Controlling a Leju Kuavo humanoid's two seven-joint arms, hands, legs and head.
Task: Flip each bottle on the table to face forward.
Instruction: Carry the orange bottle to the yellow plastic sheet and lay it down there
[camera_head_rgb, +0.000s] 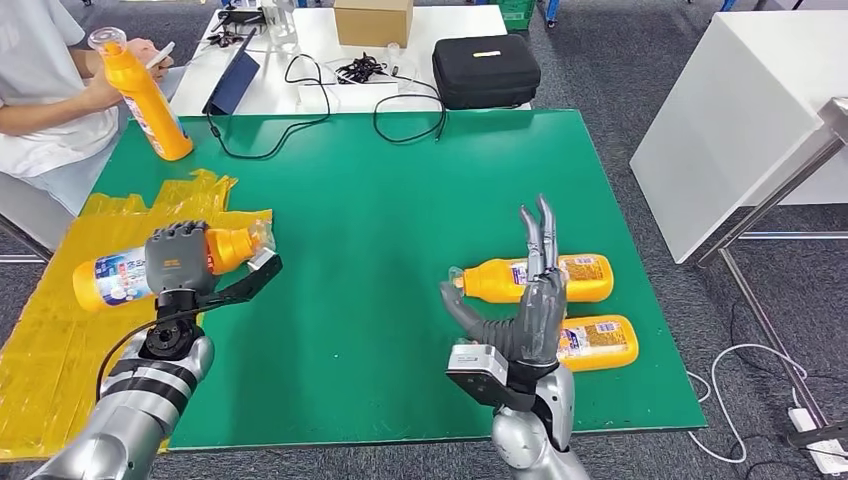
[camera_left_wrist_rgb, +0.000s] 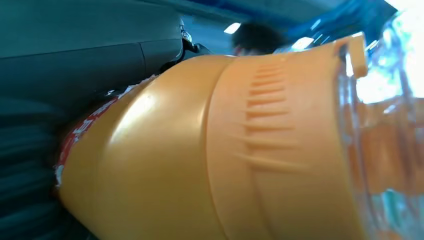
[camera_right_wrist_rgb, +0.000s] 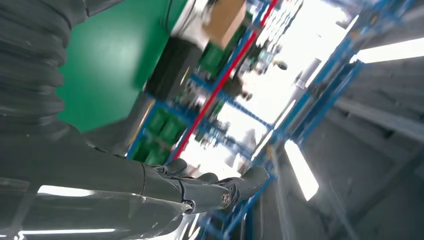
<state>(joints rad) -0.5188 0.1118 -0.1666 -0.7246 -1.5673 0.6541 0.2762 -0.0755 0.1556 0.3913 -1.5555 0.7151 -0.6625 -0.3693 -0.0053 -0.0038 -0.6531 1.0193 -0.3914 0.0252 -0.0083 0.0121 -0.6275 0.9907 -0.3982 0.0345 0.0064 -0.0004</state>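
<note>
Left hand (camera_head_rgb: 178, 262) grips one orange bottle (camera_head_rgb: 120, 272) aloft, mid-flip by appearance; right hand (camera_head_rgb: 530, 300) empty, fingers spread; two bottles (camera_head_rgb: 585, 277) lie label-up, likely done.

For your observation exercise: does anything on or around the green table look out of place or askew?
Yes. Two orange bottles lie on their sides by the right hand. The yellow plastic sheet at the table's left edge is crumpled. A person's bottle stands at the far corner.
</note>
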